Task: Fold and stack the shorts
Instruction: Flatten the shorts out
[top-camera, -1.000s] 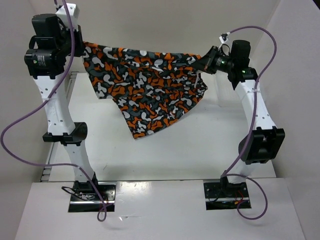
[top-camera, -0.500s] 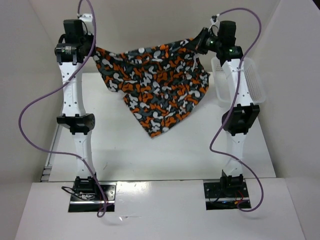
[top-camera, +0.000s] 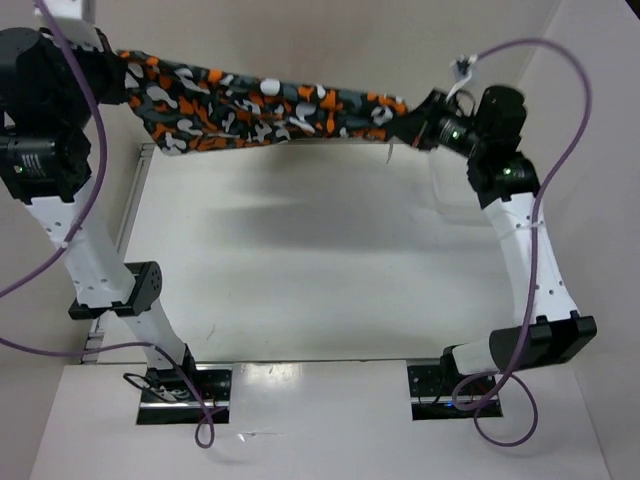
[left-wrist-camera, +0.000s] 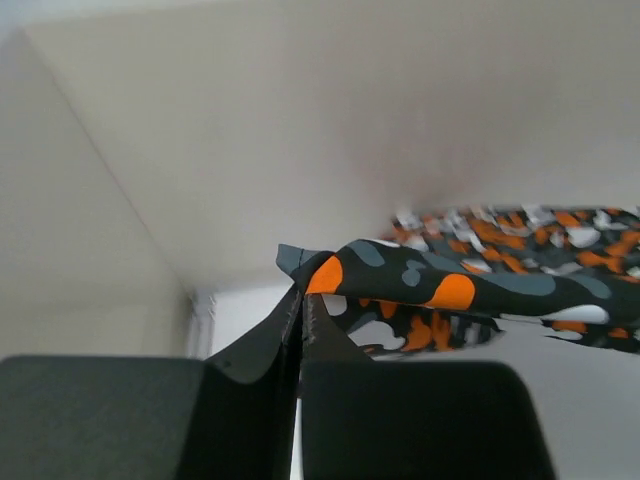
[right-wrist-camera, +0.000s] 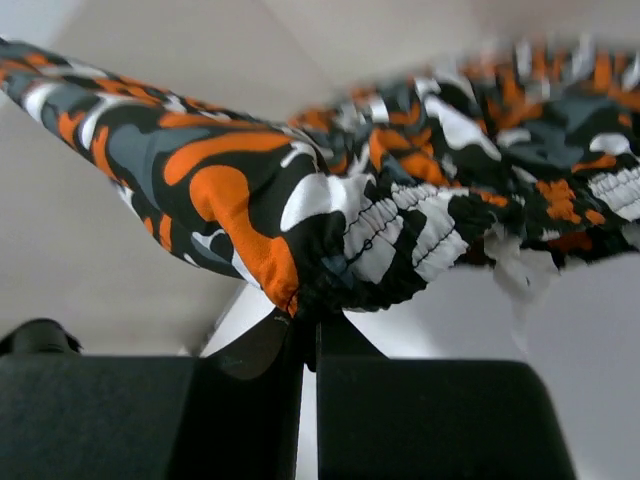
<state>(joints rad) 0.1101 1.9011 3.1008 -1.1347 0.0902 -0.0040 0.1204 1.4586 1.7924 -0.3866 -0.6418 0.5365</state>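
Up high, the shorts (top-camera: 265, 103) stretch between left gripper (top-camera: 122, 72) at ten o'clock and right gripper (top-camera: 408, 128) at two, both pinching them tight.

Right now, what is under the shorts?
Only bare white table shows beneath the shorts, which hang stretched between both arms' shut jaws. The far strip behind the cloth is bare.

Top external sits high behind the arm bases, looking down across the counter (top-camera: 300, 270) to its far edge. Left wrist camera hugs left fingers (left-wrist-camera: 255, 350), right wrist camera hugs right fingers (right-wrist-camera: 260, 352). All three share the shorts (top-camera: 270, 105).
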